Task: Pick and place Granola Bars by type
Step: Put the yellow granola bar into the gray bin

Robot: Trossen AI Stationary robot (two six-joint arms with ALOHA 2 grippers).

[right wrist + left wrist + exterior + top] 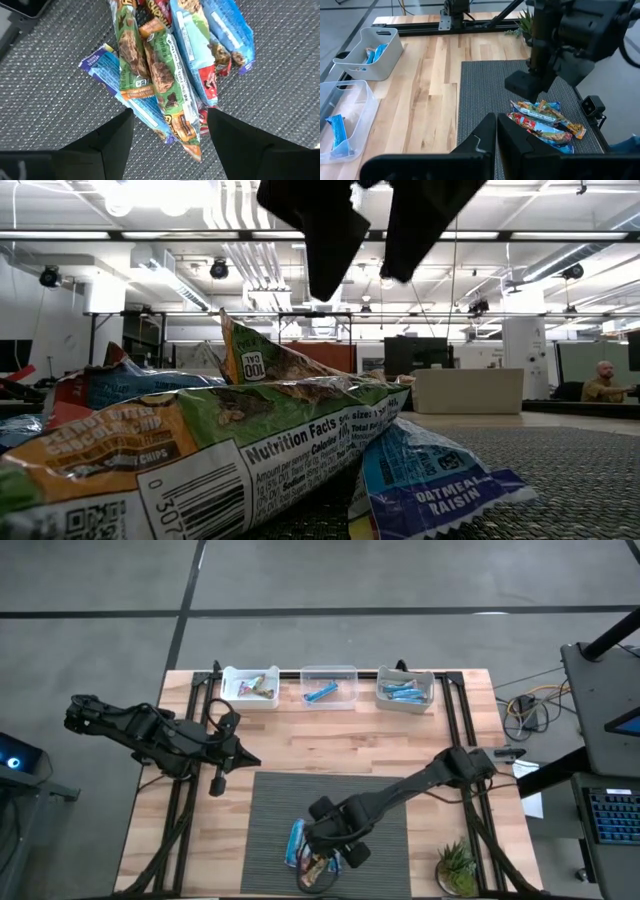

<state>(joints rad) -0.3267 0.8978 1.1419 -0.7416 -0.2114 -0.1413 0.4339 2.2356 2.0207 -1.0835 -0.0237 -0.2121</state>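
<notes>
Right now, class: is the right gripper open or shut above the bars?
Open. The right gripper hangs over the granola bar pile, fingers spread apart, holding nothing.

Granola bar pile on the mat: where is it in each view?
High: pile of granola bars at the near edge of the dark mat, under the open right gripper.
Low: fills the foreground; right gripper's fingers hang above.
Left wrist: on the mat, past the shut left gripper.
Right wrist: centre, between the open fingers.
Shared landmark: the mat.

Right gripper (170, 135) fingers (107, 142) apart
</notes>
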